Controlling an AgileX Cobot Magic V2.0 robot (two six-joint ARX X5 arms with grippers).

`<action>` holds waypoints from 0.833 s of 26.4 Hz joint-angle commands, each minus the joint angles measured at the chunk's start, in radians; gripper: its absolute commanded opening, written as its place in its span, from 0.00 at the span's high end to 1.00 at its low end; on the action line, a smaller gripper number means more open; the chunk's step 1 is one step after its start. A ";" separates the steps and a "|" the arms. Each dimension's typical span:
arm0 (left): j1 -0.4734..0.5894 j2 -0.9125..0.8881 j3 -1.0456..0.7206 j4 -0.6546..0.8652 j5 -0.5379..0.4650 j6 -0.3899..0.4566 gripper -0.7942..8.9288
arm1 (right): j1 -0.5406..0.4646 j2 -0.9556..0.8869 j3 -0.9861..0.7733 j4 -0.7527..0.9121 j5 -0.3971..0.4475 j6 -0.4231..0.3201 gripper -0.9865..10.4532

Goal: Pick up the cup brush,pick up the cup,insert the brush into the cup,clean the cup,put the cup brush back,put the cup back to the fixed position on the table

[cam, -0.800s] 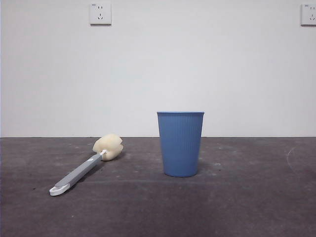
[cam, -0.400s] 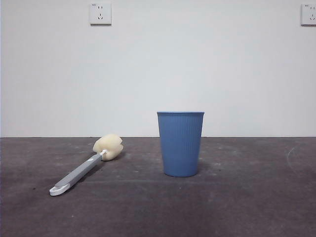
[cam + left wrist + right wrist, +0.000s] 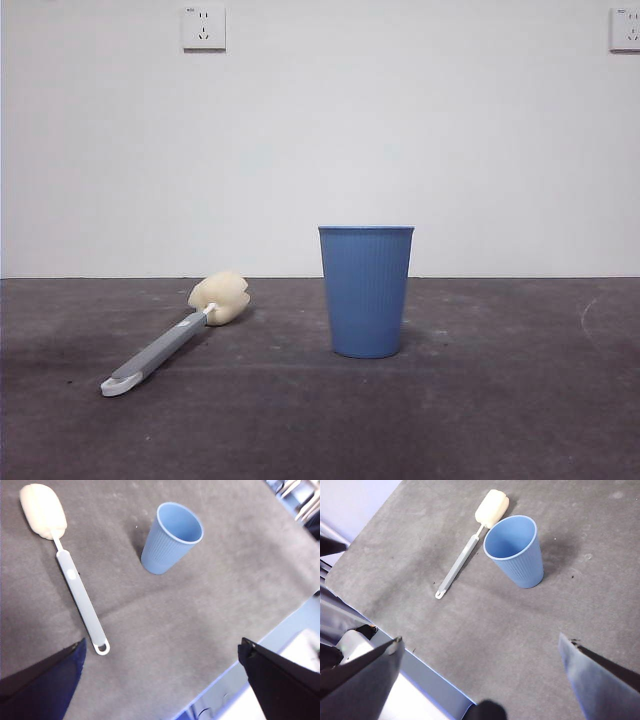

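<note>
The cup brush (image 3: 170, 342) lies flat on the table (image 3: 480, 420), left of centre, its cream sponge head toward the wall and its white looped end toward the front. The blue ribbed cup (image 3: 366, 290) stands upright near the middle, mouth up and with nothing inside. My left gripper (image 3: 162, 672) hovers high above the table, open, with the cup brush (image 3: 75, 585) and cup (image 3: 172, 537) far below it. My right gripper (image 3: 480, 662) is also high and open, looking down on the cup (image 3: 515, 550) and cup brush (image 3: 467, 547). Neither gripper shows in the front view.
A white wall with two sockets (image 3: 203, 27) rises behind the table. The table's near edge (image 3: 235, 660) and a pale floor strip show in both wrist views.
</note>
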 commanded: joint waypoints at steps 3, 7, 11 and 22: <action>-0.138 0.127 0.003 0.085 -0.224 -0.064 0.33 | 0.001 -0.002 0.001 0.004 -0.001 0.003 0.44; -0.214 0.253 0.003 0.147 -0.358 -0.103 0.33 | 0.001 -0.002 0.001 0.004 -0.001 0.010 0.44; -0.271 0.400 0.003 0.246 -0.443 -0.159 0.34 | 0.001 -0.002 0.001 0.004 -0.002 0.013 0.44; -0.304 0.732 0.003 0.400 -0.565 -0.245 0.34 | 0.001 -0.001 0.001 0.005 -0.001 0.013 0.44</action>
